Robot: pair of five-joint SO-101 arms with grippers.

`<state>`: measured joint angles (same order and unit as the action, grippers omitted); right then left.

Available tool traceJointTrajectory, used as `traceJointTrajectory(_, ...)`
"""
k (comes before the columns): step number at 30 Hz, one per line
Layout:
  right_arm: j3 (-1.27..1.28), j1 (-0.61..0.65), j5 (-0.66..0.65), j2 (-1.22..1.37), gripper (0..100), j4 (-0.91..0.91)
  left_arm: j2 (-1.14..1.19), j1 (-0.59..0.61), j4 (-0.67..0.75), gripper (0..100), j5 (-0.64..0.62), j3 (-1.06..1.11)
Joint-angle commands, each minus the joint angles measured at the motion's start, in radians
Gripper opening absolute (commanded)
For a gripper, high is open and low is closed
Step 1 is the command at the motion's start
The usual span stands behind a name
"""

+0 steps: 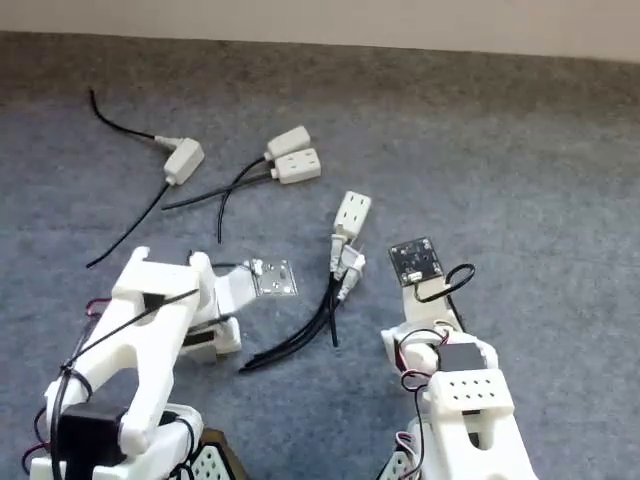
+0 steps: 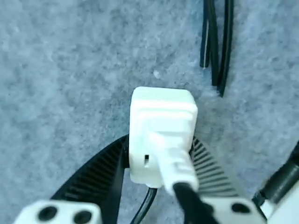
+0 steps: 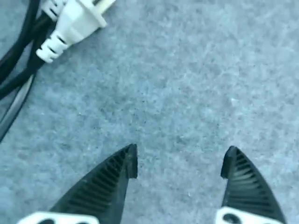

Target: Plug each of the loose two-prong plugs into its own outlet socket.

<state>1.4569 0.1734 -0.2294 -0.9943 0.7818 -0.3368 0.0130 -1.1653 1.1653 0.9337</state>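
Left gripper (image 2: 160,142) pinches white socket block (image 2: 161,112), cord end toward wrist. Right gripper (image 3: 182,156) spread over grey carpet (image 3: 187,84); loose plug (image 3: 77,21) lies apart, beyond fingertips.

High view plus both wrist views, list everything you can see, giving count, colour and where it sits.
Table: one, grey carpet-like top, under everything.
Paired sockets: two, white, side by side at the far middle, on black cords.
Centre socket: one, white, mid-table.
Socket with a plug seated in it: one, white on black cords, far left.
Plugs: at least two, white, bunched just nearer than the centre socket, black cords trailing toward the arms.
Held socket: one, white, with a white plug on a black cord apparently seated in it.
Left hand: one, black fingers, closed on the held socket.
Right hand: one, black fingers, open over bare table beside the plugs.
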Motion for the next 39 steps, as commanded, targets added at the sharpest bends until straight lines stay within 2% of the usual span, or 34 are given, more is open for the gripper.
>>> traceJointTrajectory(1,-0.005,0.01,-0.008,-0.012,27.9,-0.013,-0.021,0.09,-0.19,2,0.069,-0.189)
traceJointTrajectory(5,-0.005,0.01,-0.008,-0.012,27.9,-0.015,-0.019,0.168,-0.304,2,0.043,-0.406)
traceJointTrajectory(12,0.027,0.01,-0.009,-0.012,27.9,-0.05,0.071,0.226,-0.278,3,-0.203,-0.71)
traceJointTrajectory(17,0.027,0.01,-0.006,-0.013,27.9,-0.054,0.337,0.234,-0.275,3,-0.404,-0.974)
traceJointTrajectory(21,0.027,0.01,-0.006,-0.016,27.9,-0.054,0.61,0.269,-0.282,3,-0.512,-1.314)
traceJointTrajectory(31,0.027,0.01,-0.009,-0.018,27.9,-0.054,1.23,0.438,-0.35,3,-0.583,-2.134)
traceJointTrajectory(35,0.027,0.01,-0.009,-0.018,27.9,-0.054,1.434,0.45,-0.351,4,-0.585,-2.351)
traceJointTrajectory(39,0.027,0.01,-0.006,-0.018,27.9,-0.056,1.566,0.44,-0.354,6,-0.586,-2.474)
